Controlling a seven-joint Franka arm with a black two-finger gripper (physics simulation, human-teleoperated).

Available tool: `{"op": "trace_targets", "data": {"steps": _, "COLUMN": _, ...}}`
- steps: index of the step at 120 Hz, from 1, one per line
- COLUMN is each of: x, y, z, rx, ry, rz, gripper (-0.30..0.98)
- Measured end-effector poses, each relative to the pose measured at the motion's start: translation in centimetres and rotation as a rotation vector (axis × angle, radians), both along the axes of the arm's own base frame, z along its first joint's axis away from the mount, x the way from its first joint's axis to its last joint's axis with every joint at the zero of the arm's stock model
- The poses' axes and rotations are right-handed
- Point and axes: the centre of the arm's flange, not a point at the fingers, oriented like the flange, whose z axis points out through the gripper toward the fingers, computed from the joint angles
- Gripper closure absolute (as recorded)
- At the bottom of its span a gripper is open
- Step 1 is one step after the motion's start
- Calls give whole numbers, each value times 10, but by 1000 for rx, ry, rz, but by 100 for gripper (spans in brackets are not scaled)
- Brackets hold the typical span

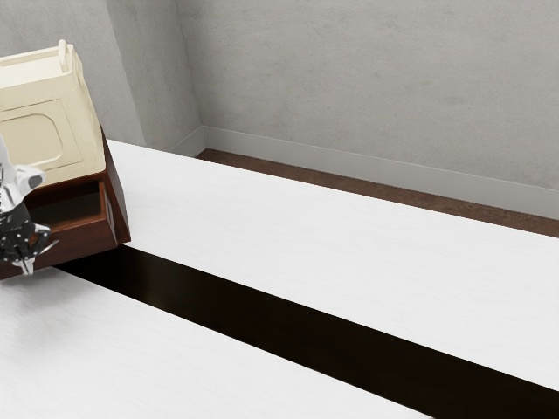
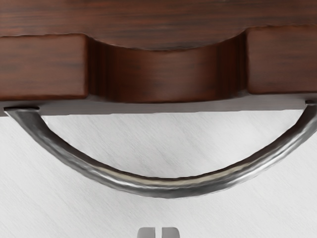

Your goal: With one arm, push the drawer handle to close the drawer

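1. The drawer [image 1: 74, 243] stands open — below a cream box [image 1: 52, 131].
2. Its curved metal handle [image 2: 168, 189] faces the gripper [image 1: 27, 264].
3. The claw is narrow — fingertips nearly together.

Drawer [image 1: 77, 244]: dark reddish-brown wood, visible grain, front's top edge has a curved scoop in the middle. Still-life status: open, honestly, dark inside showing. Sits level, over worktop's part at exterior view's left, near wall-side edge. Handle [image 2: 168, 190]: shiny silvery metal, kinda chunky bow shape, ends at drawer front, curve bulging outward over white worktop, apart from front at its middle.
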Motion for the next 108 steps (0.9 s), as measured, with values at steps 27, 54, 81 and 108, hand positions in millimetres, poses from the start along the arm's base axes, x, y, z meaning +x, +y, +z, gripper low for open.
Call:
{"op": "trace_targets", "data": {"steps": 27, "x": 18, "y": 14, "z": -6, "rx": 52, "ry": -75, "rz": 59, "gripper": 78}}
{"op": "trace_targets", "data": {"steps": 54, "x": 38, "y": 30, "z": -9, "rx": 74, "ry": -123, "rz": 88, "gripper": 79}}
{"op": "trace_targets", "data": {"steps": 81, "x": 54, "y": 64, "z": -10, "rx": 88, "ry": -147, "rz": 124, "gripper": 79}}
{"op": "trace_targets", "data": {"steps": 108, "x": 71, "y": 85, "z": -3, "rx": 106, "ry": -172, "rz": 123, "gripper": 79}}
